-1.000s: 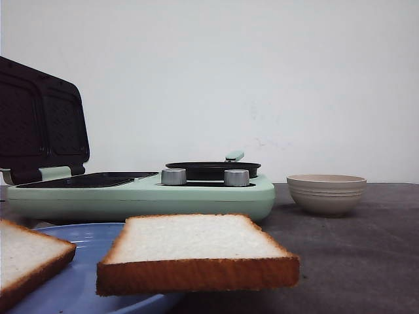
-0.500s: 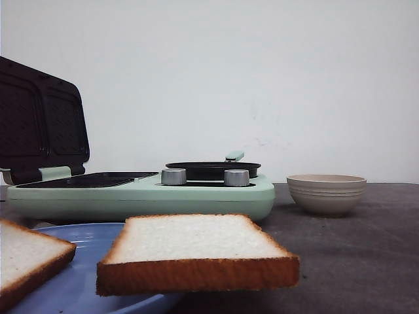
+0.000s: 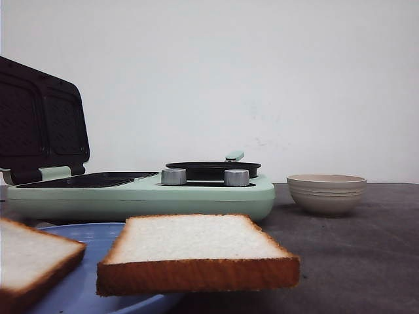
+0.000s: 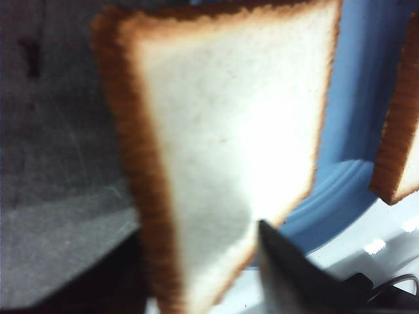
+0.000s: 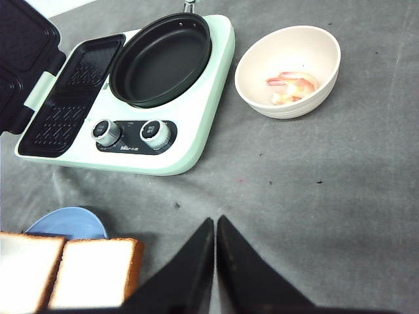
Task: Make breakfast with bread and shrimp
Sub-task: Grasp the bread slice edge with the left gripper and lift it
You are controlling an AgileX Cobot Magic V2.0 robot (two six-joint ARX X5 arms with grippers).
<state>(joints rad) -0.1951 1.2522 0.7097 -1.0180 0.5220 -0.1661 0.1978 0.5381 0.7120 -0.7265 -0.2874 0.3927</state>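
Golden-brown crust, white crumb: two slices of bread on a blue plate (image 3: 98, 232) at lower left of the front view. We note the right-hand slice (image 3: 196, 252) lying flat, its near edge overhanging the plate rim. The left-hand slice (image 3: 29, 261) sits tilted, one end raised; we judge it is being lifted.

Left wrist view: that left-hand slice fills the frame, seen broad face-on, with one dark finger (image 4: 281, 275) of the left gripper (image 4: 203, 281) against its lower end. A dark shape on the other side may be the second finger. We read the claw as clamped across the slice.

Right gripper (image 5: 215, 261), low centre of the right wrist view: fingertips pressed together, holding nothing, hanging above bare grey table (image 5: 340, 196). We take it as parked, waiting its turn.

Shrimp (image 5: 291, 85): a few pale orange-pink curls in the beige bowl (image 5: 288, 39), upper right of that view, just beside the mint-green cooker (image 5: 196, 137).

Cooker lid (image 3: 39, 124) stands open at left of the front view, sandwich plates (image 5: 69, 104) bare; round black pan (image 5: 160, 62) bare too. Judgement: the open plates are ready for the bread
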